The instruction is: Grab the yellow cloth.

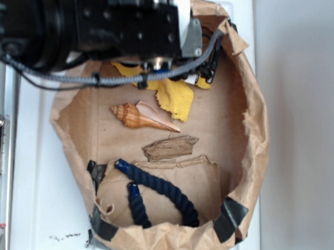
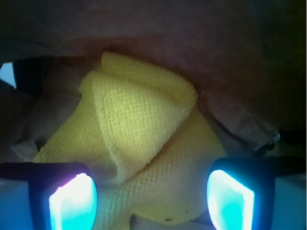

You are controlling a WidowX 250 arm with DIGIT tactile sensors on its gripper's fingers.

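The yellow cloth (image 1: 177, 97) lies crumpled on the brown paper at the back of the paper tray, partly hidden under the black arm. In the wrist view the yellow cloth (image 2: 139, 139) fills the middle, folded over itself. My gripper (image 2: 151, 199) hangs just above it, open, with the cloth lying between the two glowing fingertips (image 2: 74, 203). In the exterior view the gripper (image 1: 159, 66) is mostly hidden by the arm's body.
A tan striped seashell (image 1: 142, 117), a piece of bark (image 1: 170, 148) and a dark blue rope (image 1: 152, 194) lie in front of the cloth. The brown paper wall (image 1: 256, 135) rings everything, taped at its front corners.
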